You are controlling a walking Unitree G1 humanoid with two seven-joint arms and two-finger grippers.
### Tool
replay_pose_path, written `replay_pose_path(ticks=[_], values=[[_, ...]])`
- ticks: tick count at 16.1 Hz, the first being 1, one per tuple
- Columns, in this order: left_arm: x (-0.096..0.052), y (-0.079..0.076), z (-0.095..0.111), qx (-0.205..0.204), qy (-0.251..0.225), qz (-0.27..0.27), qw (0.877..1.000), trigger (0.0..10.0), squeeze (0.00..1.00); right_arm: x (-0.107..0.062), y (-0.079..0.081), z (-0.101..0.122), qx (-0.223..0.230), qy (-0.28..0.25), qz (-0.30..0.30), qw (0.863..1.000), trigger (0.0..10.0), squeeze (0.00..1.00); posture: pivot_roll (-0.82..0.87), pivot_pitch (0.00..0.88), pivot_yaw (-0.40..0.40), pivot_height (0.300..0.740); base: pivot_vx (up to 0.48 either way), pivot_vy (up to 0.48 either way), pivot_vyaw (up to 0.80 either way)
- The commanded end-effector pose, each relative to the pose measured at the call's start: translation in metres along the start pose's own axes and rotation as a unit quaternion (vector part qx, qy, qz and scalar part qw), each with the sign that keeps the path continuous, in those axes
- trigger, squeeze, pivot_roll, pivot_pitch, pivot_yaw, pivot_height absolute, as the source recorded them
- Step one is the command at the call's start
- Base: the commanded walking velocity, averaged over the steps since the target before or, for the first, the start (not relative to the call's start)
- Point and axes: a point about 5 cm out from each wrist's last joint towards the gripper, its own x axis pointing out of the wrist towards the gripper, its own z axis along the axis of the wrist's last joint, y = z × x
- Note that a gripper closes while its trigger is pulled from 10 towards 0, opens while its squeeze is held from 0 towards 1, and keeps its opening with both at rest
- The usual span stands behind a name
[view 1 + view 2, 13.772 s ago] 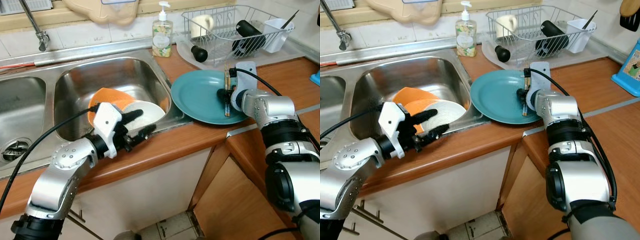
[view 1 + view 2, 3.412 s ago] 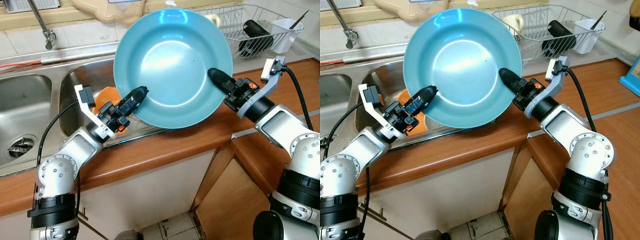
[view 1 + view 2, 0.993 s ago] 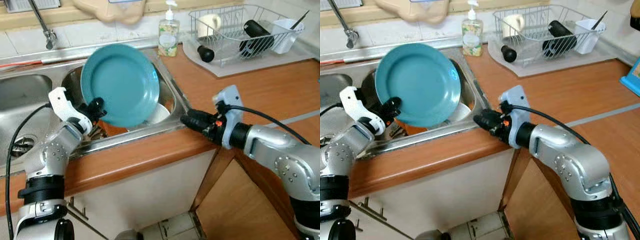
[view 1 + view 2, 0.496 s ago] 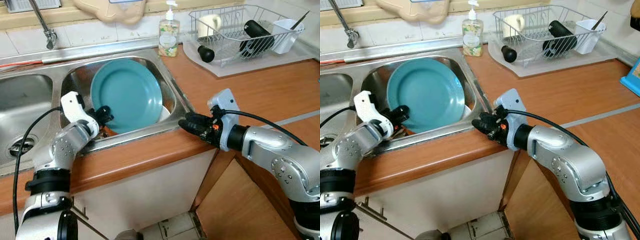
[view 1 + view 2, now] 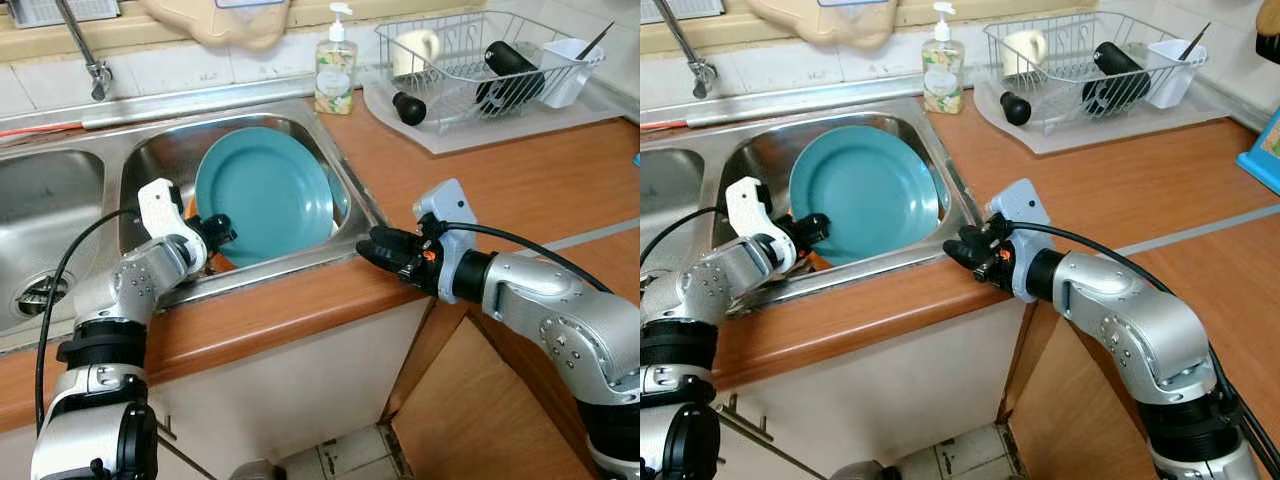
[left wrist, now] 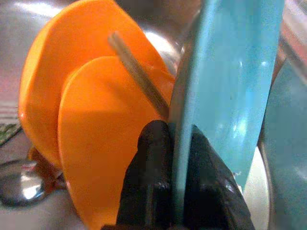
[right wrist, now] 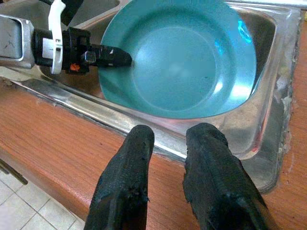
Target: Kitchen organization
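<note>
In the middle left of the head views, inside the steel sink (image 5: 240, 150), the teal plate (image 5: 265, 195) leans tilted in the basin, its lower edge down among the orange dishes (image 6: 91, 139) that lie beneath it. The left gripper (image 5: 212, 232) reaches over the sink's front rim and pinches the plate's lower left edge; the left wrist view shows one black finger on each face of the rim, clamped on it, with the orange pieces and a thin stick just behind. The right gripper (image 5: 965, 250) hovers at the centre of the frame over the wooden counter (image 5: 500, 170) edge, just beside the sink's front right corner, holding nothing, its two fingers (image 7: 124, 177) slightly parted and pointing toward the plate. The step in hand looks like setting the plate down into the sink. The next move probably calls for the left fingers to spread only once the plate rests steady on what is under it, then to draw back over the rim without dragging the plate or knocking the orange dishes.
</note>
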Motion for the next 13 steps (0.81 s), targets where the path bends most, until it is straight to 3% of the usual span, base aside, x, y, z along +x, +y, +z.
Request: replay_pose_path(ticks=[1, 7, 10, 11, 13], values=[[0.001, 0.001, 0.0, 0.009, 0.011, 0.006, 1.0, 10.0, 1.0, 0.0, 0.002, 0.0, -0.004, -0.002, 0.003, 1.0, 10.0, 0.0, -0.08, 0.0, 0.076, 0.74, 0.0, 0.0, 0.0], [0.0, 0.007, -0.001, 0.022, 0.014, 0.018, 0.999, 10.0, 1.0, 0.001, 0.001, 0.0, -0.003, -0.001, -0.002, 1.0, 10.0, 0.0, -0.08, 0.0, 0.076, 0.74, 0.0, 0.0, 0.0], [-0.006, 0.012, 0.003, 0.074, -0.003, 0.033, 0.997, 10.0, 1.0, 0.0, 0.0, -0.001, -0.01, 0.004, -0.012, 1.0, 10.0, 0.0, -0.08, 0.0, 0.078, 0.74, 0.0, 0.0, 0.0], [-0.011, 0.012, 0.008, 0.099, -0.017, 0.025, 0.995, 10.0, 1.0, 0.0, -0.006, 0.0, 0.001, -0.007, -0.041, 0.999, 10.0, 1.0, -0.08, 0.0, 0.078, 0.74, 0.0, 0.0, 0.0], [-0.024, 0.013, 0.021, 0.204, -0.098, 0.061, 0.972, 10.0, 1.0, -0.002, -0.014, 0.006, 0.004, -0.039, -0.094, 0.995, 10.0, 1.0, -0.08, 0.0, 0.071, 0.74, 0.0, 0.0, 0.0]])
